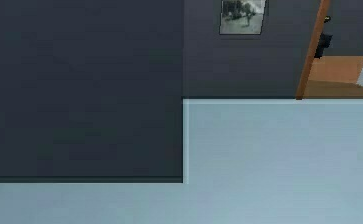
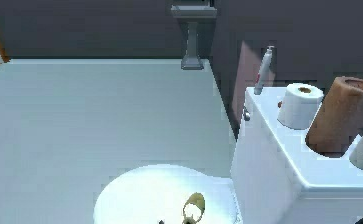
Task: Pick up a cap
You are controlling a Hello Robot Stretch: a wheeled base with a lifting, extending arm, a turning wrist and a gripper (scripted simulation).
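On the toilet tank (image 2: 274, 175), white paper roll (image 2: 301, 105) beside brown roll (image 2: 341, 115), claw's state cannot be told

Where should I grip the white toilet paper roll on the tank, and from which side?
Grip the white toilet paper roll across its round sides, likely from above: it stands on end on the tank lid, hole upward, and the brown roll crowds its right side in the arm side view.

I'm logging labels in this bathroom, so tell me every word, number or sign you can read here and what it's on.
None: no text can be read.
The framed picture on the wall holds a grey image, no legible words.
The toilet tank and the white paper roll on it show no print.
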